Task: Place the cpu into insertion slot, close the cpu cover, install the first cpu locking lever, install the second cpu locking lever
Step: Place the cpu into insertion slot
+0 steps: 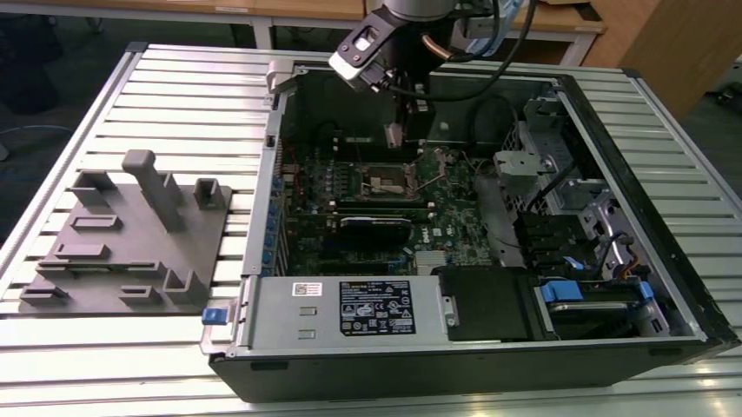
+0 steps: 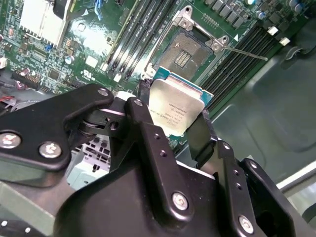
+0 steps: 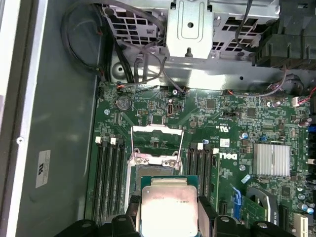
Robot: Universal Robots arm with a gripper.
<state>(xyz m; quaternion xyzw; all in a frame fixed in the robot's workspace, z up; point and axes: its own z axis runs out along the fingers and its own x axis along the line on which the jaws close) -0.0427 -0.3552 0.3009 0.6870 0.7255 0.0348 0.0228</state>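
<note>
Fingers [image 2: 140, 113] of my gripper [image 2: 173, 121] pinch the cpu [image 2: 178, 104] over the open insertion slot [image 2: 190, 49], so I judge seating, closing and locking all undone.

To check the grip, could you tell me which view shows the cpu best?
The second wrist view: the cpu shows large, pinched between the fingers of the hand. The first wrist view shows its metal top, cropped at the frame edge; the exterior view, a small sliver.

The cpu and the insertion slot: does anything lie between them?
No. In the second wrist view the stretch from cpu to insertion slot is bare.
</note>
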